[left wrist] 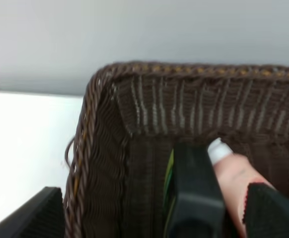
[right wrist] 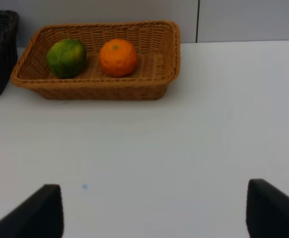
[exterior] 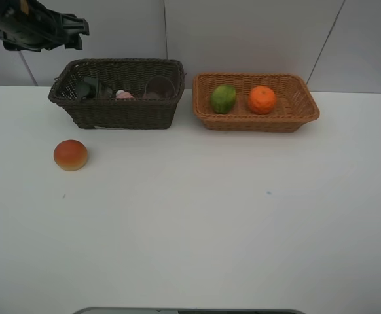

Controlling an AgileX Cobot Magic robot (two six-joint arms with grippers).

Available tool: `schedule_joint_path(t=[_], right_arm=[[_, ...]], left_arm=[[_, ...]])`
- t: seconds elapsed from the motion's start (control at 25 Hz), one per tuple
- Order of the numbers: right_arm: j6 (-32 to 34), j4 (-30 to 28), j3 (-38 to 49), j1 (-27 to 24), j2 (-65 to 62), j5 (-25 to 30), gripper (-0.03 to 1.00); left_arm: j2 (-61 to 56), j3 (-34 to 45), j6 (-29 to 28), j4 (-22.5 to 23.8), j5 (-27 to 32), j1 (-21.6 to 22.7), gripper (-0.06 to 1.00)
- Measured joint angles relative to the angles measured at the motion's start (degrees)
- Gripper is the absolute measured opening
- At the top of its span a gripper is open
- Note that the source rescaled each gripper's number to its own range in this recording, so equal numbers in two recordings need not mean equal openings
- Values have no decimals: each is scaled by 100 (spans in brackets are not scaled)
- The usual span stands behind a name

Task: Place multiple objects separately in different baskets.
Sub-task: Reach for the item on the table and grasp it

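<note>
On the white desk you see two wicker baskets side by side, near each other but apart. The dark brown basket, deeper and on the left of the high view, holds a dark grey pump dispenser, a pink lotion bottle with a white cap, lying just beside the dispenser, and a translucent cup toward its right end. The orange-tan basket, shallower and wider, holds a green lime-like fruit and an orange tangerine, near each other without touching.

The round bun, orange-red on top and paler at its base, sits alone on the desk in front of the dark basket's left corner, well apart from both baskets.

Your left gripper hangs above the dark basket's left end, its jaws apart and empty. Your right gripper hovers over bare desk facing the tan basket, its jaws likewise apart with nothing between them.
</note>
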Motion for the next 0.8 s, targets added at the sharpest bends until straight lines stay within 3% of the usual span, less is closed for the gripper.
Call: schedule_joint_path(t=[0.4,0.64,0.8], right_arm=[[0,0,0,0,0,0,55],[0,0,0,0,0,0,55],[0,0,0,0,0,0,55]], left_arm=[[-1106,1528,0,-462,97,-127,92],[-1460,1861,513,-997,1231,-223,92],[-1460,1885,1297,-1593,1685,-223,92]])
